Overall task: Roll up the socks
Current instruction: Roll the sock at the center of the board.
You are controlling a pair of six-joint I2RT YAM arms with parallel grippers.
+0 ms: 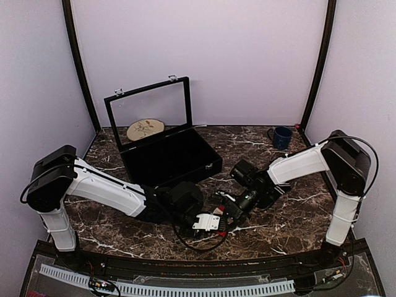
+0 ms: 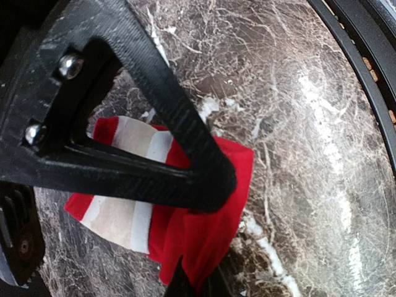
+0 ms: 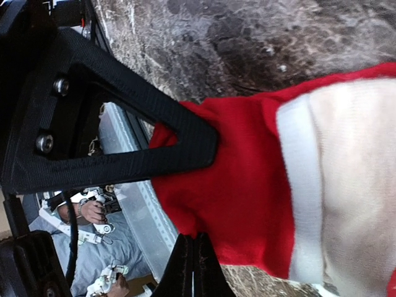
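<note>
Red sock (image 2: 117, 216), cream-striped, lay on the marble table (image 1: 278, 223) at near centre, between the two arms; only this one of the pair showed. Left gripper (image 2: 201, 235) was pressed together on a bunched red fold at one end. Right gripper (image 3: 199, 195) likewise pinched red fabric at an edge. Judgement: light, limp knit; it would sag and stretch rather than hold shape, and could slip from a shallow pinch. Best gripped deep across a doubled edge and held taut between both grips for rolling.
</note>
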